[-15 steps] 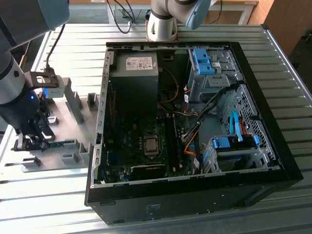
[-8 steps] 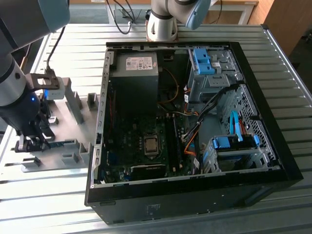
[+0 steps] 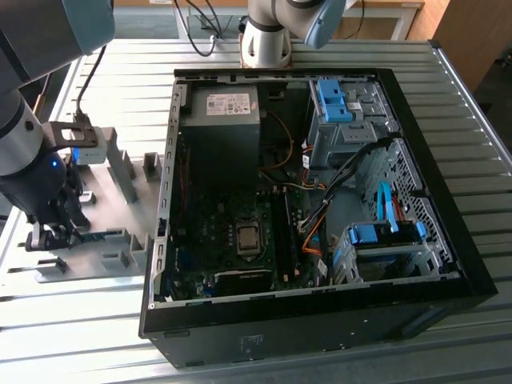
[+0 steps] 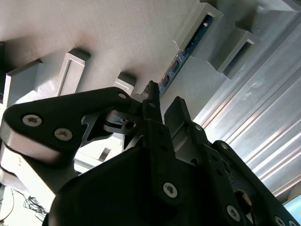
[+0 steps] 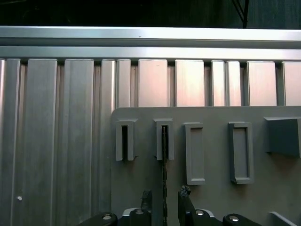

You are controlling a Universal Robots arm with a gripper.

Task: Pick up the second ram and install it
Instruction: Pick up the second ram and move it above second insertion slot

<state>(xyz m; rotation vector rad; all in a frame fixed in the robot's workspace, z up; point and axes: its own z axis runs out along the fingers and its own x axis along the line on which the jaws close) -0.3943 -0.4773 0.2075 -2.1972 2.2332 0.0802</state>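
The second ram [image 5: 164, 175] is a thin stick seen edge-on, standing in a slotted grey holder block [image 5: 164, 140] on the grey holder plate [image 5: 211, 197]. My gripper [image 5: 164, 197] is open and low over it, one black fingertip [image 5: 146, 197] on each side with a gap to the stick. In the second wrist view the ram's blue-green board [image 4: 189, 46] runs from the block toward the gripper [image 4: 164, 96]. In the exterior view the gripper [image 3: 60, 234] hangs over the holder plate [image 3: 120, 264] at that view's left, with the ram [image 3: 100, 235] beside it.
The open computer case [image 3: 448, 272] lies toward the exterior view's right of the plate, with the motherboard [image 3: 232, 216] and its dark memory slots [image 3: 285, 232] inside, plus cables and blue drive-bay latches [image 3: 332, 100]. Other grey holder blocks [image 5: 239, 153] stand on the plate. The table is ribbed aluminium [image 5: 70, 117].
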